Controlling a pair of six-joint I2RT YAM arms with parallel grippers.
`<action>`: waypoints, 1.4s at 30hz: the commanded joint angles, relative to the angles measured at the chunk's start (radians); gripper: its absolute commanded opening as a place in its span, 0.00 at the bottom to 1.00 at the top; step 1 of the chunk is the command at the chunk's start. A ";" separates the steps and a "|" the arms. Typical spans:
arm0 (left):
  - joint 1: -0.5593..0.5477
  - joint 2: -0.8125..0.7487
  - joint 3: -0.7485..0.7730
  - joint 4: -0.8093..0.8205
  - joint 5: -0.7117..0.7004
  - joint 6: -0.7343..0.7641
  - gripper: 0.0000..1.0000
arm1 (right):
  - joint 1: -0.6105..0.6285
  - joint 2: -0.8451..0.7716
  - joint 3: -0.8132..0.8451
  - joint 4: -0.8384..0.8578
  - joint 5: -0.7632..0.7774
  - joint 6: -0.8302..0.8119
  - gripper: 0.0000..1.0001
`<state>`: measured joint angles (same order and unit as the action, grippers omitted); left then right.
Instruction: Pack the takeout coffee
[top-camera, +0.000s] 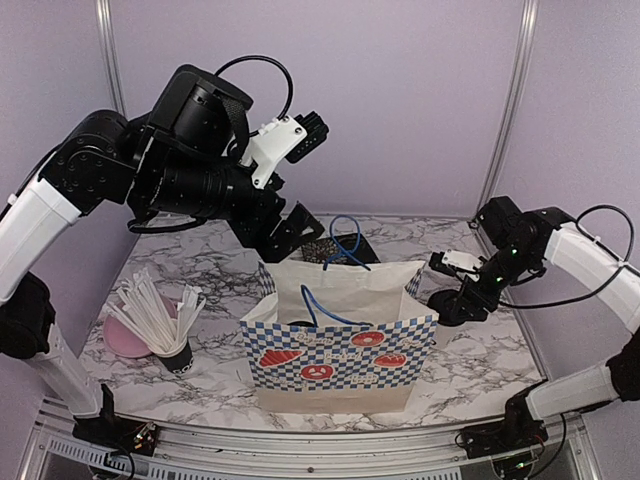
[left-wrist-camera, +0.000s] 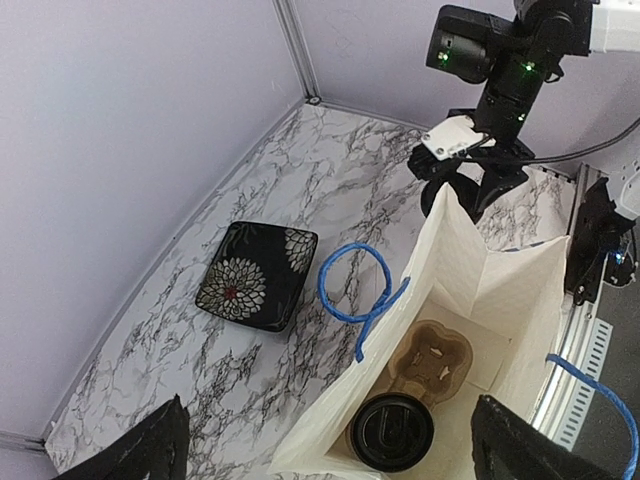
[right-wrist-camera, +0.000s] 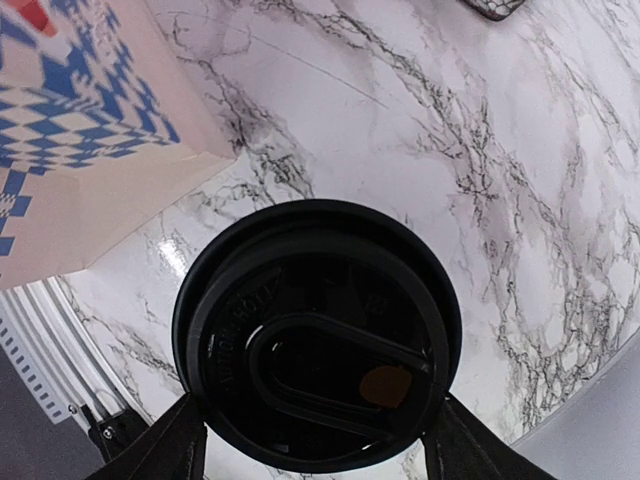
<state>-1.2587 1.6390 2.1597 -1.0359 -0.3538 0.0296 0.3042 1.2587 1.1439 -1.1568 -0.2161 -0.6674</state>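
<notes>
Already one cup (left-wrist-camera: 390, 432) is seated in the tray (left-wrist-camera: 432, 355) inside the bag (top-camera: 340, 345). The second cup (right-wrist-camera: 315, 335) is clamped by the right gripper (top-camera: 455, 302) just beside the bag, likely for lifting in; the left gripper (top-camera: 285, 232) is held open above, leaving the mouth clear.

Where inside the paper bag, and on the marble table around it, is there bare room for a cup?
Inside the checkered paper bag, the brown cardboard tray has an empty socket between the black-lidded cup and the bag's far wall. Outside, bare marble table lies right of the bag. Left is crowded: black cup of white sticks.
</notes>
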 joint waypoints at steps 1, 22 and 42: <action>-0.002 -0.021 -0.026 0.050 -0.026 -0.001 0.99 | -0.004 -0.047 -0.030 -0.091 -0.069 -0.095 0.71; -0.001 -0.059 -0.124 0.068 -0.002 -0.021 0.99 | 0.017 -0.017 0.048 -0.215 -0.038 -0.328 0.95; -0.002 -0.071 -0.181 0.068 -0.013 -0.022 0.99 | 0.142 0.104 0.075 -0.169 0.063 -0.359 0.89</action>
<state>-1.2587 1.6020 1.9903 -0.9913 -0.3599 0.0139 0.4362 1.3468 1.1980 -1.3365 -0.1589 -1.0256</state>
